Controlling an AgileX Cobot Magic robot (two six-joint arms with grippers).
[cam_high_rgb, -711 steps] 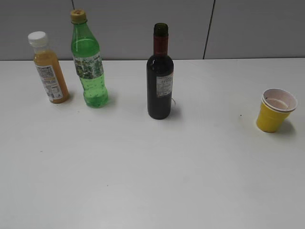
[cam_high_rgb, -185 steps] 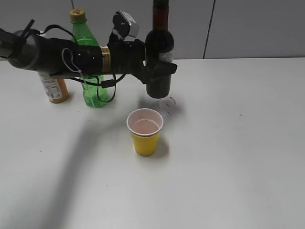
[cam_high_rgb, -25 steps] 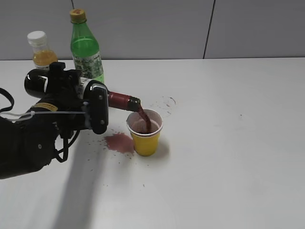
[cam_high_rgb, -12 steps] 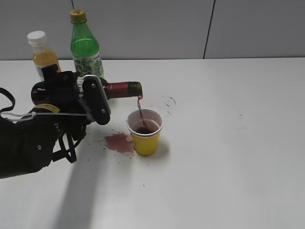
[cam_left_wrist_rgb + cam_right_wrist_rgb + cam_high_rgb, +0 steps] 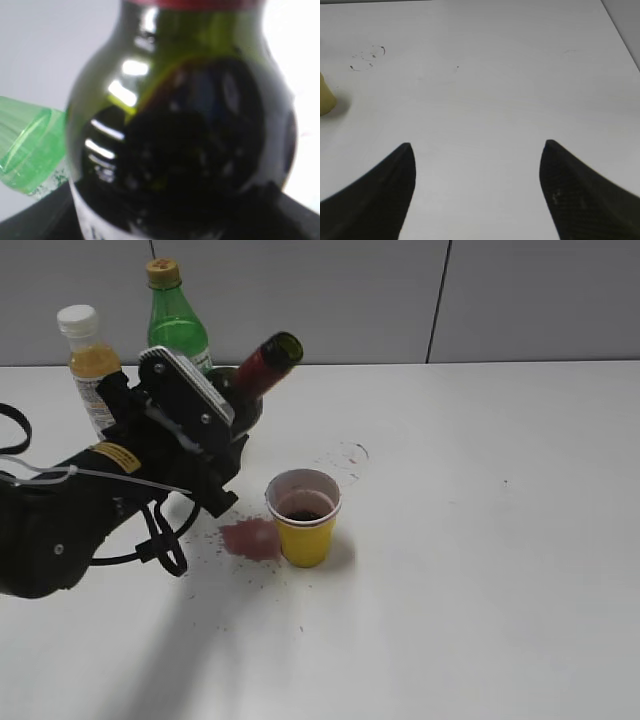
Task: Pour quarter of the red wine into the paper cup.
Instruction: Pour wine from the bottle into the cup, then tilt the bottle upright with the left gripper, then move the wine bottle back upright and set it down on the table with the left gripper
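Exterior view: white table (image 5: pixel 480 590), grey wall behind, left arm coming in from the left side.
Left gripper (image 5: pixel 205 445): clamped round the body of the wine bottle (image 5: pixel 250 380), holding it up off the table.
Bottle tilt: leaning, neck up and to the right, open mouth higher than the body, nothing running out of it.
Left wrist view: pretty much all bottle (image 5: pixel 185 125) (blurry, super close), dark glass with dark liquid sitting low inside, red foil at the top edge, white label at the bottom.
Cup (image 5: pixel 304 517): yellow, upright on the table just right of the gripper, below the bottle's mouth and a bit to its right, dark wine inside.
Spill: reddish puddle (image 5: pixel 251 539) on the table touching the cup's left side, small splatters around it.
Ring mark (image 5: pixel 345 454): faint dark ring of drops behind the cup, also in the right wrist view (image 5: pixel 367 57).
Green bottle (image 5: pixel 178 325): upright at the back, partly behind the gripper; shows as a green blur (image 5: pixel 30 150) left of the wine in the wrist view.
Juice bottle (image 5: pixel 88 365): orange, white cap, upright far left at the back.
Right gripper (image 5: pixel 477 195): fingers wide apart, nothing between them, over bare table; sliver of the cup (image 5: pixel 326 97) at the left edge of its view.
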